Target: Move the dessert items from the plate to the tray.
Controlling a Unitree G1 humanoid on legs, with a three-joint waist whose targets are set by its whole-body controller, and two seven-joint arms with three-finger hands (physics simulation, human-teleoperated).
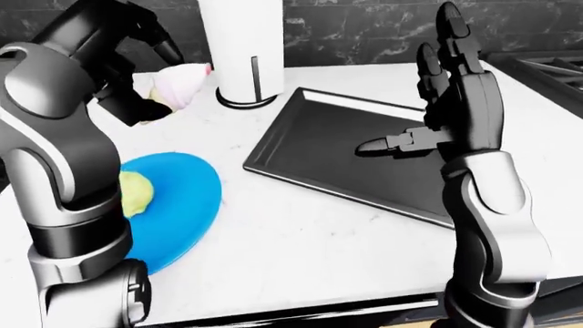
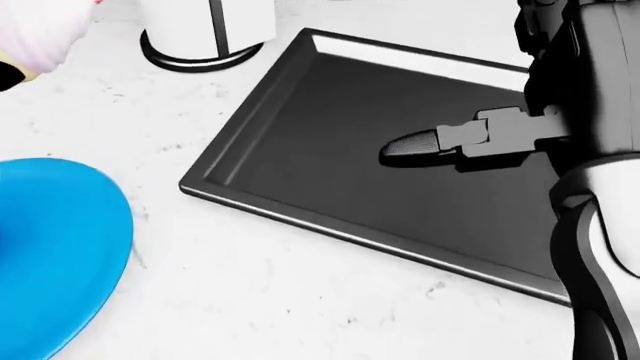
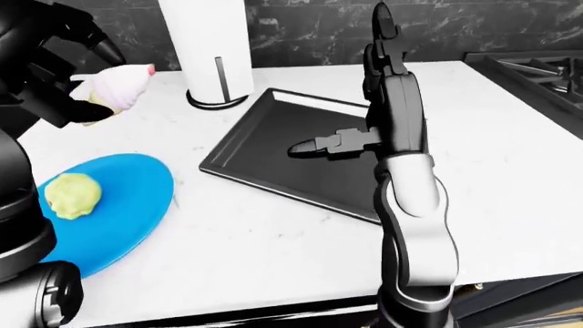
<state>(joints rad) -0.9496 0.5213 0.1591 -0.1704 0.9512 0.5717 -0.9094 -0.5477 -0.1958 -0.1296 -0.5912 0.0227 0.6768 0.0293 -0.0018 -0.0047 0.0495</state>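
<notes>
My left hand point(image 1: 155, 85) is raised at the upper left, shut on a pink-and-white ice cream cone point(image 3: 120, 85), which hangs above the counter beyond the plate. A green ice cream cone point(image 3: 72, 195) lies on the blue plate point(image 3: 132, 205) at the left. The black tray point(image 2: 320, 150) sits to the plate's right with nothing on it. My right hand point(image 1: 432, 102) is open above the tray's right half, fingers pointing up and thumb point(image 2: 410, 146) pointing left.
A white paper towel roll point(image 3: 204, 48) on a round stand is just beyond the tray's upper left corner. A black stove point(image 3: 538, 68) borders the counter at the far right. The white marble counter's near edge point(image 3: 273, 301) runs along the bottom.
</notes>
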